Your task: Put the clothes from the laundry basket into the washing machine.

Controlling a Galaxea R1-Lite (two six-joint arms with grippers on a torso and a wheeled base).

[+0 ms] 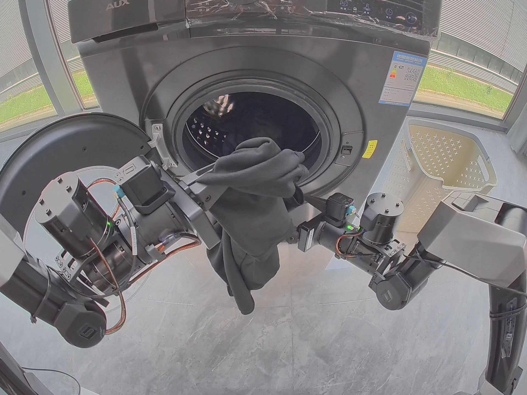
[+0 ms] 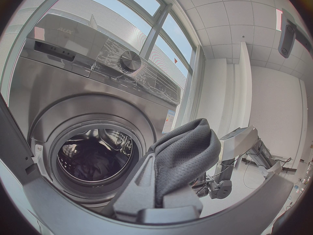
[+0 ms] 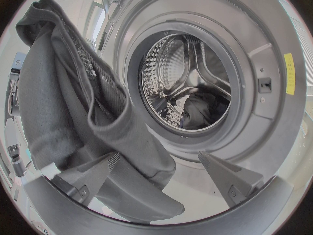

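Holds the dark grey garment (image 1: 252, 215) pinched tight in the left end effector (image 1: 211, 185), just before the washing machine's (image 1: 247, 56) open mouth, with a long tail hanging below the door rim (image 1: 329, 111). Has the right end effector (image 3: 157, 154) spread wide, gripping nothing, though cloth seems to lie against 1 finger (image 3: 96, 169). Could snag that tail on the rim, or spill it onto the floor (image 1: 307, 330) if released too soon — could also drag cloth back out.

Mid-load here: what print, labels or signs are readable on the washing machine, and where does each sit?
All on the washing machine:
Drawer front: a short brand mark, not read off here.
Control panel: small icons under film, too small to read.
Blue and white sticker: coloured bars and a square code, print too small.
Yellow sticker: blurred, unreadable.
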